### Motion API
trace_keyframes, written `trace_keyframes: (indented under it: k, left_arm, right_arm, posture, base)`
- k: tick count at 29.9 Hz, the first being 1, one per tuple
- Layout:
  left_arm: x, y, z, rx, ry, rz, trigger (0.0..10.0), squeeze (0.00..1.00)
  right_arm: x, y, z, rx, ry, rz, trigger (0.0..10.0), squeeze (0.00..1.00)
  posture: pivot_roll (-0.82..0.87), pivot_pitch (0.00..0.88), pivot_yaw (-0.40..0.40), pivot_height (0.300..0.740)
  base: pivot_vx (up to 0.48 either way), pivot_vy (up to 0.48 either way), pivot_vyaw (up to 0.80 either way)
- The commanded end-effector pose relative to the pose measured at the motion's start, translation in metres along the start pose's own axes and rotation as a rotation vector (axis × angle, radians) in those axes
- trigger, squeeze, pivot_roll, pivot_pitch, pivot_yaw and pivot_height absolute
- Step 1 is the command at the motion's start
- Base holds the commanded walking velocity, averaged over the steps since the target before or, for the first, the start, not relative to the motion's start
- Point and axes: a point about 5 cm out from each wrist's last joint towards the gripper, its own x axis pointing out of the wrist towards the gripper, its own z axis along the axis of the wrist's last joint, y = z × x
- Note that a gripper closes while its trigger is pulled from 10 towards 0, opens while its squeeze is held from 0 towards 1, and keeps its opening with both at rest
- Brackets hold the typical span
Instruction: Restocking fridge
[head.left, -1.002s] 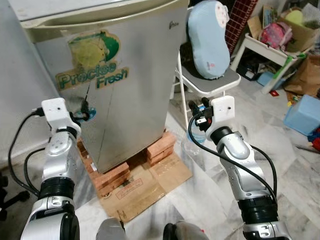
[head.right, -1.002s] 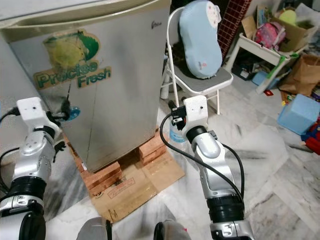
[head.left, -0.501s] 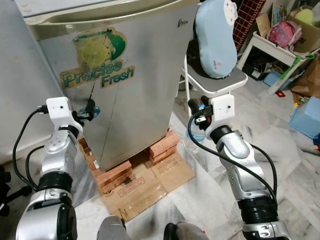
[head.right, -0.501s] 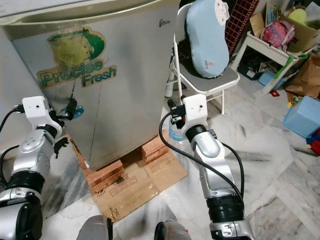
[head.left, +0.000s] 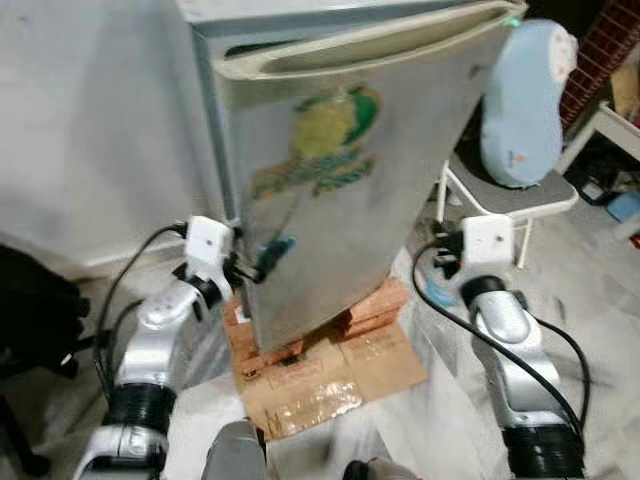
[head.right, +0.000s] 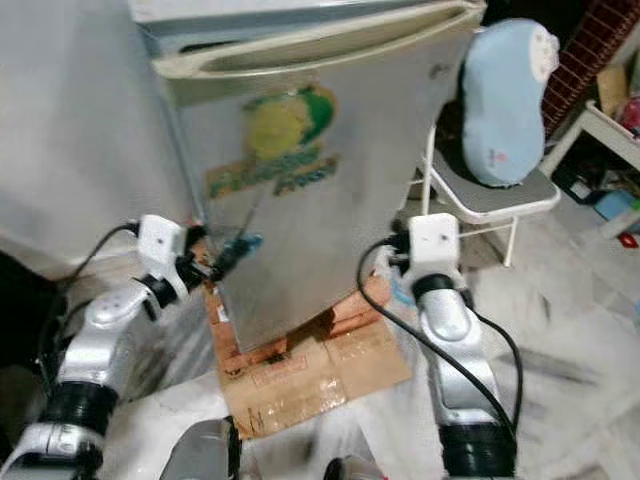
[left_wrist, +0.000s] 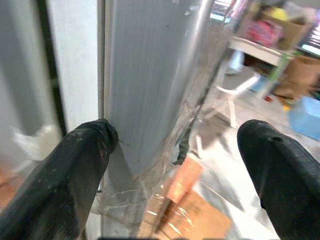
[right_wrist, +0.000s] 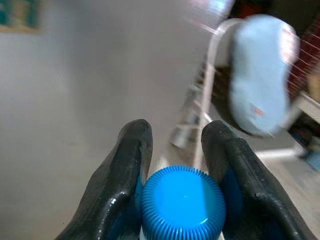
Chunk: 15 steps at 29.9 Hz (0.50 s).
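The silver fridge door (head.left: 350, 170) with its green "Precise Fresh" sticker stands ajar, a dark gap showing along its left edge. My left gripper (head.left: 262, 262) is at that edge, low down. In the left wrist view its fingers (left_wrist: 75, 165) are open, one on each side of the door's edge (left_wrist: 145, 85). My right gripper (head.left: 440, 265) is to the right of the fridge, shut on a clear water bottle (head.left: 430, 285). The bottle's blue cap (right_wrist: 181, 202) sits between the black fingers (right_wrist: 125, 165).
The fridge rests on red bricks (head.left: 375, 305) over flattened cardboard (head.left: 335, 375). A white folding chair (head.left: 510, 195) with a pale blue cushion (head.left: 522, 100) stands close on the right. A white wall (head.left: 90, 120) is to the left, with a black object (head.left: 35, 320) beside it.
The camera has swung left. The fridge door has come away from the cabinet. My left gripper has moved from the door's front to its edge. The right gripper still holds the bottle.
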Motion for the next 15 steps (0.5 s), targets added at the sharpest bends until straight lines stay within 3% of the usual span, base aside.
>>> trace_keyframes:
  k: [1,5,9,15]
  left_arm:
    - [0.018,-0.035,0.010,0.023,-0.027,-0.170,10.0,0.00]
    - [0.016,-0.044,0.012,0.001,-0.033,-0.183,10.0,0.00]
    - [0.024,-0.062,0.020,0.005,-0.053,-0.231,10.0,0.00]
    - [0.030,-0.076,0.025,0.012,-0.062,-0.286,10.0,0.00]
  right_arm:
    - [-0.001,-0.012,0.006,-0.017,-0.019,-0.061,10.0,0.00]
    - [-0.004,-0.018,0.001,-0.021,0.012,-0.111,10.0,0.00]
    - [-0.007,-0.029,-0.006,-0.063,0.059,-0.199,10.0,0.00]
    - [-0.011,-0.034,-0.015,-0.018,0.109,-0.241,10.0,0.00]
  posture:
    - [-0.03,0.086,-0.077,0.740]
    - [-0.03,0.083,-0.074,0.740]
    - [-0.02,0.081,-0.072,0.740]
    - [-0.03,0.078,-0.057,0.740]
  base:
    - [0.000,0.000,0.00]
    - [0.000,-0.297,0.00]
    - [0.000,-0.391,0.00]
    - [0.000,-0.426,-0.13]
